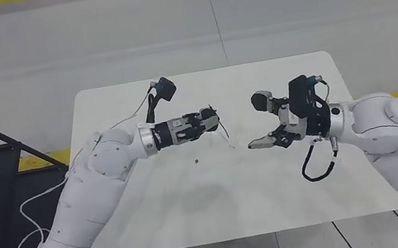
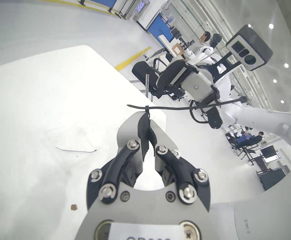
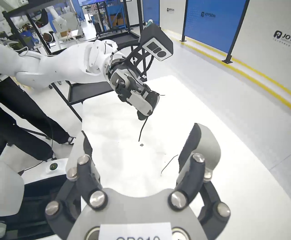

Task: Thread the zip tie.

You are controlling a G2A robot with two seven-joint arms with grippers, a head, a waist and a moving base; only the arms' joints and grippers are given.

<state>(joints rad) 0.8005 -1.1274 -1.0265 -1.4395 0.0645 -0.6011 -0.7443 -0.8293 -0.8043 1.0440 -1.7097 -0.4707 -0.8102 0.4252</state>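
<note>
- While the left gripper [image 1: 212,118] is clamped on the tie [image 1: 223,129] above the middle of the table [image 1: 198,211] in the top view, the right gripper [image 1: 261,123] sits near it, fingers spread wide with nothing between them. The free end looks like the right's job, so it should come in level with the strap rather than from above.
- Left wrist view: the pads [image 2: 143,127] are pressed together on a short stub of the tie [image 2: 181,108]. The tie runs crosswise just past the fingertips, with a short end to one side and a long one reaching towards the right gripper. I cannot tell whether the head is the small block at the pinch or the thicker far end, and that needs settling before anything is fed. This pinch is best kept firm and steady so the head does not twist.
- A loose strand [image 2: 75,151] and a crumb [image 2: 74,207] lie on the table. Neither is the held tie, so leave them.
- Right wrist view: the open fingers frame the left gripper [image 3: 151,106], well apart from it. The tie's long end [image 3: 142,129] droops from it towards the table. I would grasp that end close to its tip and steer it slowly, since a limp strap will likely bend if pushed from far back.
</note>
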